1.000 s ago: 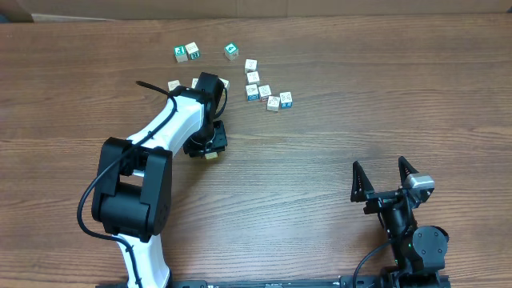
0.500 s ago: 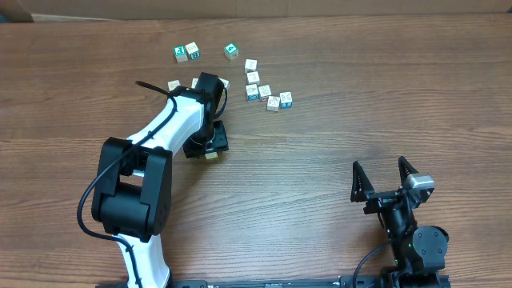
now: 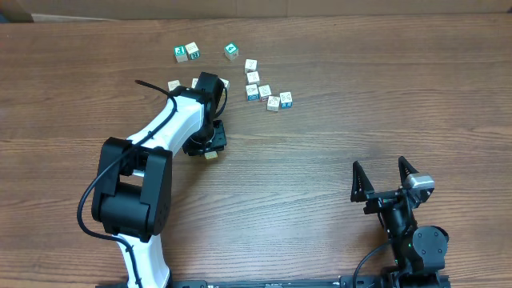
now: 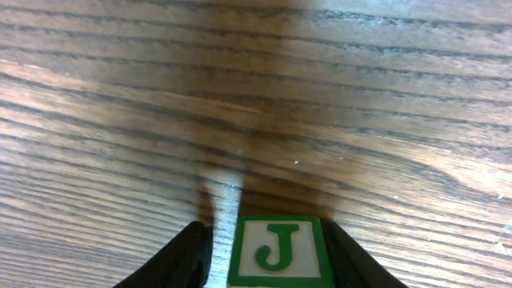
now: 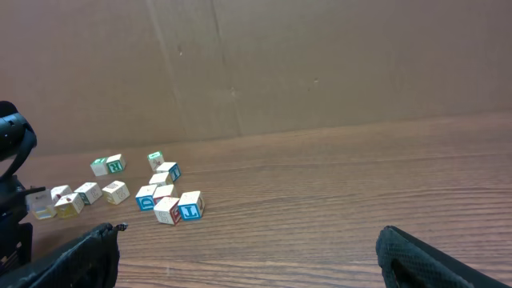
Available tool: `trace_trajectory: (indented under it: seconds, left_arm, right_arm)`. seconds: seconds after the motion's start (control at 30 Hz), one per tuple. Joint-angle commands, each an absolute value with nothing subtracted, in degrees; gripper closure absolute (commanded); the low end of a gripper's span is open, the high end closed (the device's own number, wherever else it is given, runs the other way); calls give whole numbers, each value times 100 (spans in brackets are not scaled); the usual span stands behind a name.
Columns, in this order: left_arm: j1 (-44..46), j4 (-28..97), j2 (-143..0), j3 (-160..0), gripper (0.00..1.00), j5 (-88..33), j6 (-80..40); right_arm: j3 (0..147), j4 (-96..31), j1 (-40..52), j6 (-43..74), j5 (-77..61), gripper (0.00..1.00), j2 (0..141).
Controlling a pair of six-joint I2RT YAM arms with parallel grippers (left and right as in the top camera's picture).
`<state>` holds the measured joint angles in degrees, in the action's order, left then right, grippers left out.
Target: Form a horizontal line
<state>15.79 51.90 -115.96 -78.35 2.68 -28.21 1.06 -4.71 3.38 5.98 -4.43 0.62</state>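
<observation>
My left gripper [image 3: 210,149] points down at the table in front of the scattered cubes. Its jaws [image 4: 269,256] bracket a cube with a green letter J [image 4: 279,250], which shows pale under the gripper in the overhead view [image 3: 211,155]. The right finger touches the cube. A narrow gap shows between the cube and the left finger, so the jaws are slightly open. No straight row of cubes shows in any view. My right gripper [image 3: 386,182] is open and empty near the front right of the table.
Several loose cubes lie behind the left gripper: a cluster with blue-faced ones [image 3: 266,91], green-faced ones [image 3: 186,53] further back, and one at the arm's left [image 3: 174,85]. They also show in the right wrist view [image 5: 168,200]. A cardboard wall stands behind the table.
</observation>
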Motion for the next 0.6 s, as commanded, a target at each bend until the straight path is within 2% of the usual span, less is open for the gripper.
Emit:
trace_trajectory:
  seconds: [0.0,0.17,0.57]
  left_arm:
    - [1621,5172,-11688,-7804,62,377,-2521]
    - [1621,5175,-11688,-7804,67,357,-2368]
    - [1623,5205,-11688,-7804,68,294,-2290]
  right_arm:
    - [47,-445,309,572,-412,0,16]
    - [47,-445,309,572,-412,0,16]
    - [47,-445,309,572,-412,0,16]
